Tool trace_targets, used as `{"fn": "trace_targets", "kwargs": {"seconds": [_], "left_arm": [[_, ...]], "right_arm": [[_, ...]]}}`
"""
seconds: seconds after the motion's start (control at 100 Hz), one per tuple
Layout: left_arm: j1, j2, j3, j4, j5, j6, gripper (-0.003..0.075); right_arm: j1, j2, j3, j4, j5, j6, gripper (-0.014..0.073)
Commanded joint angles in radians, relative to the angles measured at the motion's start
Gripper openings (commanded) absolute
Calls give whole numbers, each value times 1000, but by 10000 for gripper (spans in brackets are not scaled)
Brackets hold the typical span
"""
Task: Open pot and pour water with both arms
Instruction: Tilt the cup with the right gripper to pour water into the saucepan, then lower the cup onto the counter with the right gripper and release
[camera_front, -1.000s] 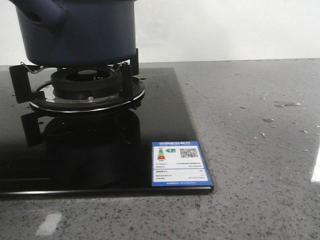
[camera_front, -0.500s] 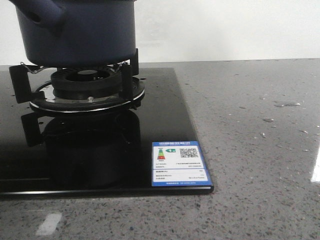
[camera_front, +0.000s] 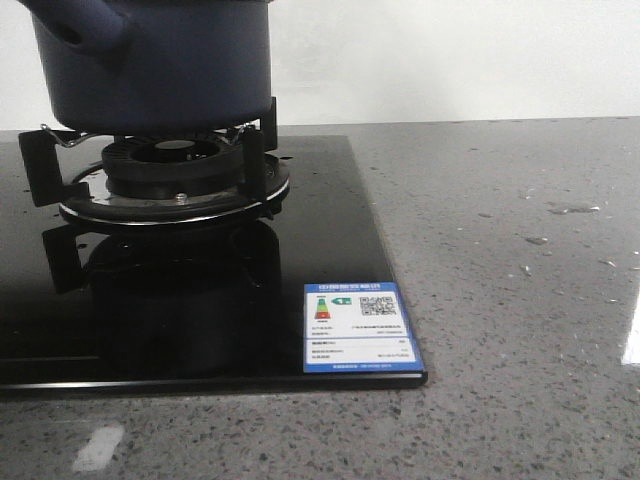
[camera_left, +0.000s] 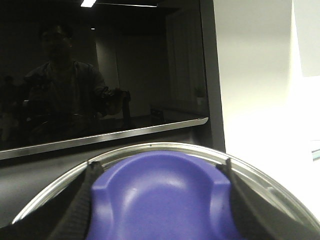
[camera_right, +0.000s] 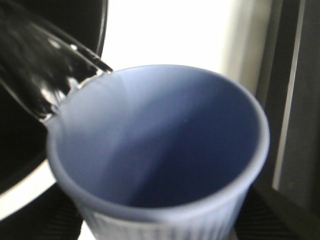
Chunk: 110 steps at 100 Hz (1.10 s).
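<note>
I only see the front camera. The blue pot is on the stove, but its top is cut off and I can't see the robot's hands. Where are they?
Observer: The left end effector is clamped on the blue knob of a glass lid.
Child: And the other one?
Observer: The right end effector holds a light blue ribbed cup.
Child: Is it full?
Observer: It's pouring water out, though that picture is blurry.

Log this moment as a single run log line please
pot: on burner | left fingers: around lid knob | right: holding cup, pouring water out | droplets on counter
</note>
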Motion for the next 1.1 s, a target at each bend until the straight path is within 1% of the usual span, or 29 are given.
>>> {"fn": "trace_targets", "kwargs": {"seconds": [0.0, 0.18, 0.5, 0.55, 0.62, 0.67, 0.72, 0.79, 0.94, 1.03, 1.09], "left_arm": [[-7, -13, -29, -40, 14, -9, 274], [-7, -13, 11, -40, 14, -9, 274], [-7, -13, 36, -40, 12, -9, 274], [-7, -13, 36, -40, 12, -9, 274], [-7, -13, 36, -40, 10, -9, 274], [-7, -13, 36, -40, 10, -9, 274], [-7, -13, 36, -40, 10, -9, 274], [-7, -13, 36, -40, 10, -9, 274], [-7, -13, 36, -40, 10, -9, 274], [-7, -13, 36, -40, 10, -9, 274], [-7, -13, 36, -40, 10, -9, 274]], "right_arm": [[-1, -53, -40, -105, 36, -3, 213], [-1, -53, -40, -174, 74, -3, 213], [19, -53, -118, -205, 84, -3, 213], [22, -53, -128, -197, 71, 20, 213], [22, -53, -135, -125, 48, 141, 213], [22, -53, -132, -48, 45, 265, 213], [22, -53, -127, 44, 45, 419, 213], [24, -53, -117, 122, 50, 573, 213], [30, -56, -111, 228, 97, 786, 213], [30, -81, -111, 307, 191, 908, 213], [27, -107, -111, 354, 289, 974, 213]]}}
